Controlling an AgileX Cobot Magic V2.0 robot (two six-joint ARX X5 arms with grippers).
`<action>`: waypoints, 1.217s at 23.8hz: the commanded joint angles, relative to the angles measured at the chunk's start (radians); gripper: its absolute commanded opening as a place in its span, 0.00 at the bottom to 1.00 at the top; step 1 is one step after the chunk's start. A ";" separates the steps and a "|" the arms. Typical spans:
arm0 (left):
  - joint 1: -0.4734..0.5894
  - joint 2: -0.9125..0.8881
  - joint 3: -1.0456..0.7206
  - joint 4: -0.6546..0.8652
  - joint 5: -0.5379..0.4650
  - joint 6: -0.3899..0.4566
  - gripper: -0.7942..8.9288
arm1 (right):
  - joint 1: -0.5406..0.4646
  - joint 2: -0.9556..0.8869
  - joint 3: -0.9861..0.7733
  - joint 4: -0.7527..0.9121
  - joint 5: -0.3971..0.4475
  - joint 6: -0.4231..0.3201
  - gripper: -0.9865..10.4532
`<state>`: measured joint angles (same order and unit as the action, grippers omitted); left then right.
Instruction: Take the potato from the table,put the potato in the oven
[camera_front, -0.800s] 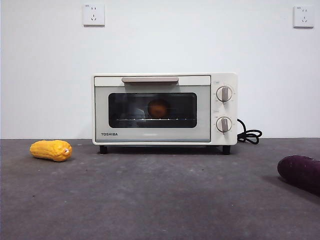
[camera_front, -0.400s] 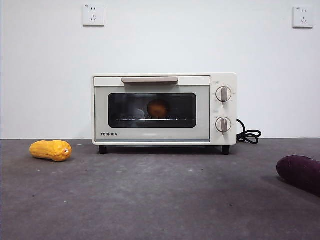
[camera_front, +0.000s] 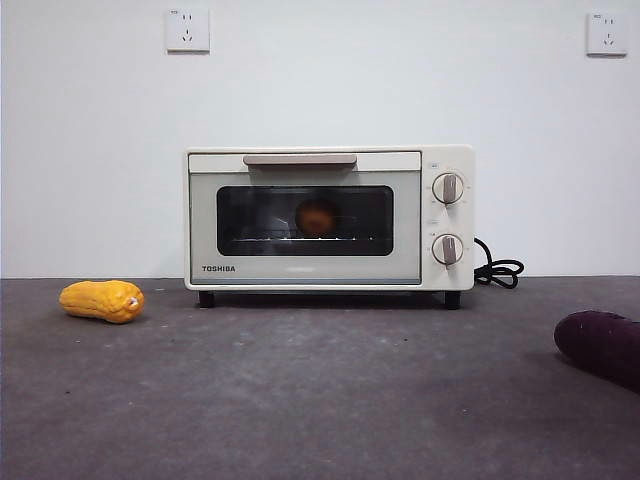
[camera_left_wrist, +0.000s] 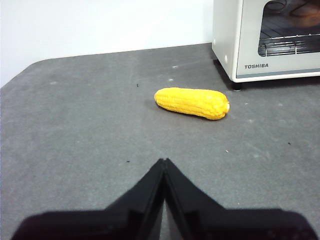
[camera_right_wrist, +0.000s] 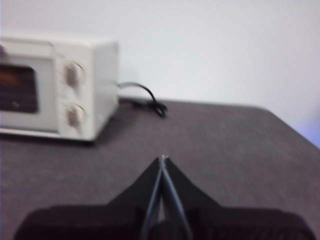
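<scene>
The round orange-brown potato (camera_front: 316, 217) rests on the rack inside the cream TOSHIBA oven (camera_front: 328, 218), seen through the dark glass of its shut door. The oven stands at the back of the grey table (camera_front: 320, 390). Neither gripper appears in the front view. In the left wrist view my left gripper (camera_left_wrist: 164, 162) is shut and empty over bare table, short of the oven's (camera_left_wrist: 270, 37) corner. The right wrist view is blurred; my right gripper (camera_right_wrist: 162, 159) is shut and empty, with the oven (camera_right_wrist: 57, 87) off to one side.
A bumpy yellow corn cob (camera_front: 101, 300) lies on the table left of the oven, also in the left wrist view as the corn cob (camera_left_wrist: 192, 102). A dark purple vegetable (camera_front: 600, 346) lies at the right edge. The black cord (camera_front: 497, 270) coils behind the oven's right side.
Nothing in the front view has moved apart from a slight shift of the picture; the oven door stays shut with the potato inside.
</scene>
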<state>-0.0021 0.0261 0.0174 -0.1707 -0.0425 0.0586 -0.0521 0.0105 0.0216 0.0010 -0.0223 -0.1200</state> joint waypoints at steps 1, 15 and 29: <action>-0.002 0.003 -0.009 0.007 -0.003 -0.007 0.08 | -0.001 -0.003 -0.008 -0.045 0.027 0.035 0.09; -0.002 0.007 -0.009 0.007 -0.002 -0.007 0.08 | -0.001 -0.003 -0.008 -0.188 0.037 0.121 0.09; -0.002 0.007 -0.009 0.007 -0.002 -0.007 0.08 | -0.001 -0.002 -0.008 -0.188 0.039 0.120 0.09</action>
<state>-0.0021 0.0326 0.0174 -0.1707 -0.0425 0.0586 -0.0525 0.0105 0.0216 -0.1886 0.0120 -0.0109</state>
